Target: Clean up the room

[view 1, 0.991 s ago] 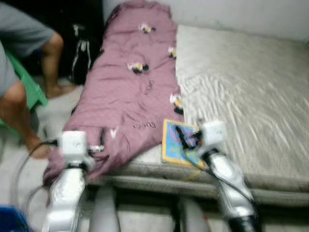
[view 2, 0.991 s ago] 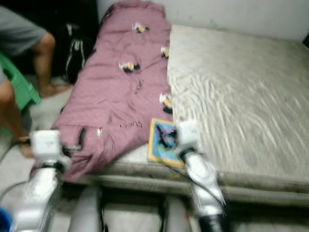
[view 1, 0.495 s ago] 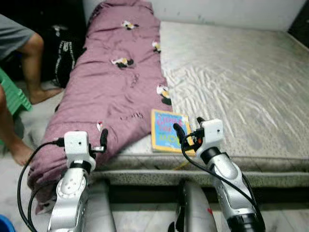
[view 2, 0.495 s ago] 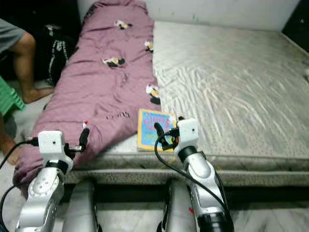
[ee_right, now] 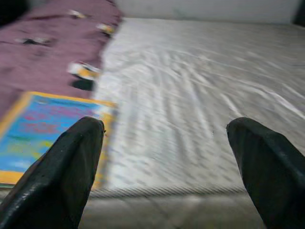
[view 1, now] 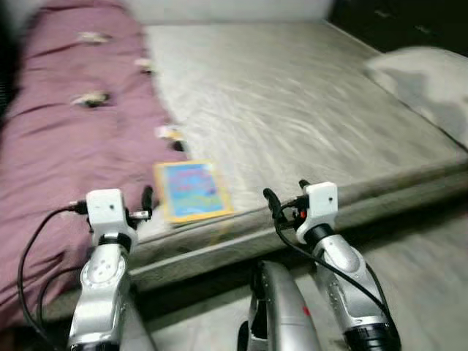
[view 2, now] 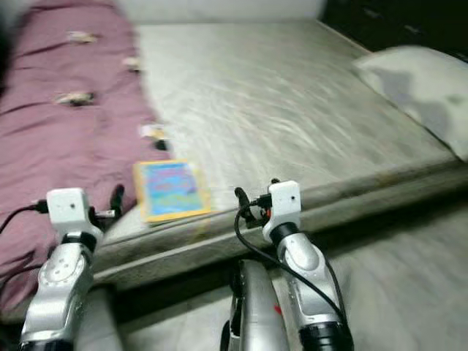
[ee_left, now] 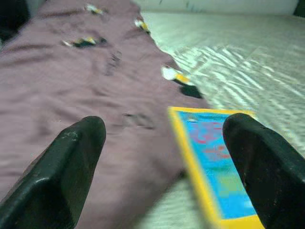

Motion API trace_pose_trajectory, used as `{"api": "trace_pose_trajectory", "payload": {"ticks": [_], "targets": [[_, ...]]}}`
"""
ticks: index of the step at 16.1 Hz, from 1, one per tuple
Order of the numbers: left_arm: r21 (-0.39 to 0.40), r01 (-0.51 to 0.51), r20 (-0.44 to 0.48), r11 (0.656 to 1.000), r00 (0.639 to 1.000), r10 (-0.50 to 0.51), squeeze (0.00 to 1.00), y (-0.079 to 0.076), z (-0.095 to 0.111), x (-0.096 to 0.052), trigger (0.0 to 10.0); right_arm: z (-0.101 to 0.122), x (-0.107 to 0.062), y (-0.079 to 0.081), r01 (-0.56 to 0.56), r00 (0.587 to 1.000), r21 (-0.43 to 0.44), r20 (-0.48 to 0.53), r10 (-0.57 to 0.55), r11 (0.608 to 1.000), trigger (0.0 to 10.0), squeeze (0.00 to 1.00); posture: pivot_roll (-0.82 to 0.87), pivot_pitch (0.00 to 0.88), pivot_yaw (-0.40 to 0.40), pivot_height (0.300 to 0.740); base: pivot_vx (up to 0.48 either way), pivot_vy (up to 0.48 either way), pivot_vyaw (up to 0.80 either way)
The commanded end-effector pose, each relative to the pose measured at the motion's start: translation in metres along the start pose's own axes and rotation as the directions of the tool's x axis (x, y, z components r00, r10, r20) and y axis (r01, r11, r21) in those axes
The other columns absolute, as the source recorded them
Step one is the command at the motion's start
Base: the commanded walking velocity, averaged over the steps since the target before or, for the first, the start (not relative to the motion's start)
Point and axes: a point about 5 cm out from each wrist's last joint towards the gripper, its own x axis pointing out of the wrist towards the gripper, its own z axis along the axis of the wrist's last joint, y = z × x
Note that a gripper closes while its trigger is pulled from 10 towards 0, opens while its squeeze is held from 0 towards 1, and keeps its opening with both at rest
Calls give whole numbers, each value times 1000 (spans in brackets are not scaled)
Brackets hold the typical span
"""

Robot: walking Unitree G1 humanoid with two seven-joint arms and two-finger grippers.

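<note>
Across most of the head views, from about 9 o'clock round to 3 o'clock, stretches a bare grey mattress, its near edge running slantwise just ahead of both arms. Over its side at 9 to 11 o'clock lies a mauve blanket printed with small dark and yellow figures, draped down over the mattress edge toward 8 o'clock. At 2 o'clock a pale pillow rests at the far corner of the mattress, against a dark background. Grey floor shows at 4 to 5 o'clock, in front of the mattress edge.

Near the middle, slightly toward 9 o'clock, a picture book with a yellow border and a blue cover lies flat on the mattress, just beside the blanket's edge and close to the near edge of the bed. Both head views are blurred.

At 7 o'clock the left gripper is held up short of the bed, its two black fingers spread wide with nothing between them; its wrist view looks over the blanket and the book. At 5 o'clock the right gripper is likewise raised, fingers wide apart and empty, facing the book's corner and the open mattress.
</note>
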Motion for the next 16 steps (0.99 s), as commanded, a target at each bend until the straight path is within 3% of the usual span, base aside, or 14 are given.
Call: {"api": "trace_pose_trajectory", "payload": {"ticks": [1,3,7,10,11,16], "targets": [[-10,-23,-33,1000,999,23,0,4,-5,-1,10000,2,2,-1,0,1000,-5,4,0,1000,10000,0,14,0,-67,533,0,0,0],[-82,-53,-79,995,996,47,0,4,-8,5,10000,3,0,-1,3,1000,-6,8,-2,1000,10000,0,8,0,-63,533,0,0,0],[-128,-88,-114,988,991,73,0,4,-10,10,10000,4,-2,-4,26,1000,5,11,-26,1000,10000,0,-3,4,-58,533,0,0,0],[-124,-86,-124,989,990,71,0,6,-11,10,10000,2,-3,-8,47,999,15,-6,-47,999,10000,0,-2,6,-58,533,0,0,-800],[-170,-102,-165,980,984,73,0,6,-14,14,10000,6,-5,-8,44,999,-15,7,-44,999,10000,0,-2,14,-63,533,0,0,0],[-228,-32,-174,973,985,-8,0,-13,-12,27,10000,5,-15,-12,50,999,-7,5,-50,999,10000,0,-28,24,-50,528,0,0,0]]}}
